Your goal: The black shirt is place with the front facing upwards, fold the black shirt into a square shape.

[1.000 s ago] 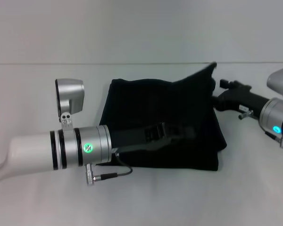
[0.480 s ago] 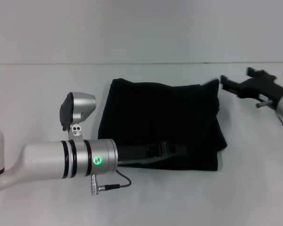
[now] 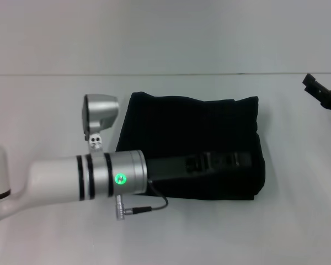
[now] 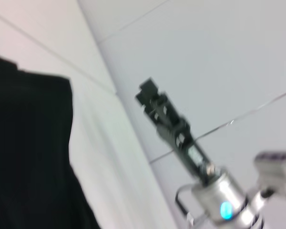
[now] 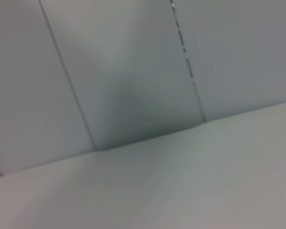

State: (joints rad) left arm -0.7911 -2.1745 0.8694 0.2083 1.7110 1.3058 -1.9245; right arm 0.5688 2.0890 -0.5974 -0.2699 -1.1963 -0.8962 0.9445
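Note:
The black shirt [image 3: 193,127] lies on the white table as a folded, roughly square bundle, with no lettering showing. In the left wrist view its dark edge [image 4: 28,152] fills one side. My left arm reaches in from the left, and its black gripper [image 3: 243,160] lies low over the near right part of the shirt, hard to make out against the cloth. At the far right edge my right gripper [image 3: 323,85] is open and holds nothing, well clear of the shirt. The left wrist view also catches that right gripper [image 4: 147,91].
The white table [image 3: 55,99] stretches around the shirt, with a pale wall behind its far edge. A thin grey cable [image 3: 149,208] hangs from the left wrist over the table near the shirt's front edge. The right wrist view shows only table and wall.
The right gripper let go of the shirt's far right corner and drew away to the right. That corner now lies flat. The left gripper slid rightward along the shirt's near part.

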